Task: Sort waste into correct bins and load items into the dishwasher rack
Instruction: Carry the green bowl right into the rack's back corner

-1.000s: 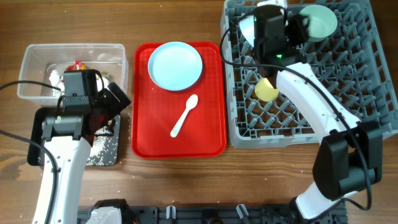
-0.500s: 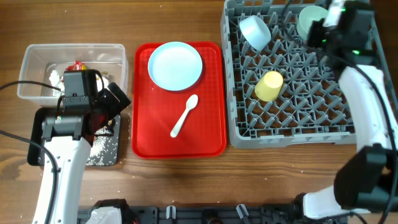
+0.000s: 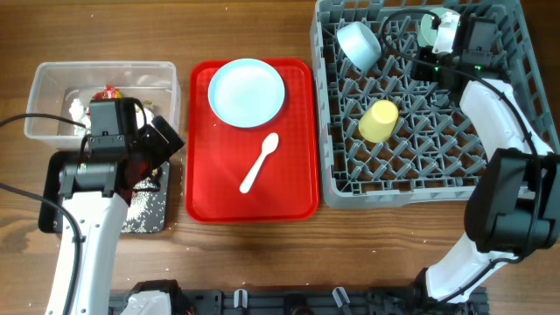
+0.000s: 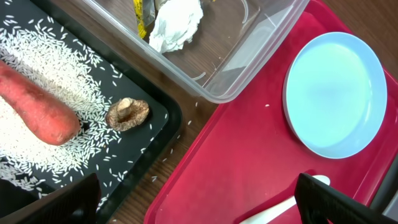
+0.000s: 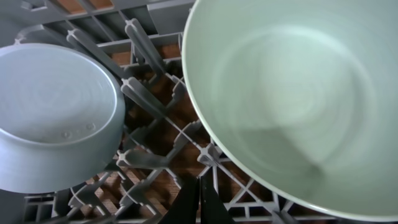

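The grey dishwasher rack (image 3: 420, 149) holds a light blue bowl (image 3: 359, 42), a yellow cup (image 3: 379, 121) and a mint bowl (image 3: 425, 26). My right gripper (image 3: 441, 37) hovers at the mint bowl's edge. In the right wrist view its fingers (image 5: 200, 200) are shut on nothing above the pegs, between the mint bowl (image 5: 292, 93) and the blue bowl (image 5: 53, 118). My left gripper (image 3: 160, 140) is open and empty (image 4: 199, 210) over the red tray's edge. The blue plate (image 3: 247, 92) and white spoon (image 3: 260, 162) lie on the red tray (image 3: 210, 192).
The clear tub (image 3: 52, 79) holds a white tissue (image 4: 177, 22) and a yellow wrapper (image 4: 142, 11). The black tray (image 4: 155, 112) holds an orange carrot (image 4: 31, 106), a brown scrap (image 4: 127, 113) and loose rice (image 4: 56, 68). A few grains lie on the wood.
My right arm left the blue bowl, swung to the rack's far right corner, then came back a little to the mint bowl. The left arm has not moved.
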`<state>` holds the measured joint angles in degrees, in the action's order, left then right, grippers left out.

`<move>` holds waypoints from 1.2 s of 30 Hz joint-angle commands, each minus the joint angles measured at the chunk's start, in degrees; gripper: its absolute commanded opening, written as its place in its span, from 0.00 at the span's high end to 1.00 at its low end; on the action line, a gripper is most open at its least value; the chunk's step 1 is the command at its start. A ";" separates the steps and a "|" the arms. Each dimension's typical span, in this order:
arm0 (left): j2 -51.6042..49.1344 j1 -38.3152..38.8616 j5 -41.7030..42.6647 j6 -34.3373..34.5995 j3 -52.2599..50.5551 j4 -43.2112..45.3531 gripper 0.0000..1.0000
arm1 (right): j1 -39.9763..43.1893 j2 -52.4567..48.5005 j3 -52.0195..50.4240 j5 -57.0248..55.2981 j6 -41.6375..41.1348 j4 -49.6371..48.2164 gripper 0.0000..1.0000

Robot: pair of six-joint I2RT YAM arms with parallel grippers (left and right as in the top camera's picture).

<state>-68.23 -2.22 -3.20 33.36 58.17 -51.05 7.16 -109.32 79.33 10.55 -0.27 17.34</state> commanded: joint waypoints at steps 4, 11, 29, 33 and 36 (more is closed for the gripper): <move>0.72 -0.26 -0.96 0.52 1.09 0.15 0.00 | -0.22 0.98 0.28 8.07 0.59 0.04 0.96; 0.72 -0.26 -0.96 0.52 1.09 0.13 0.00 | -0.09 13.25 0.35 5.16 1.51 -0.22 0.96; 0.72 -0.26 -0.96 0.52 1.09 0.15 0.00 | 10.78 3.98 0.33 -1.31 -3.21 -7.78 0.26; 0.72 -0.26 -0.96 0.52 1.09 0.13 0.00 | 10.75 -0.37 0.33 0.09 -3.41 -10.16 0.30; 0.72 -0.26 -0.96 0.52 1.09 0.13 0.00 | 10.75 -3.28 0.33 0.70 -4.63 -11.41 0.34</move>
<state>-68.23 -2.22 -3.20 33.36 58.17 -51.03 17.93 -109.75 79.53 9.41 -3.46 6.85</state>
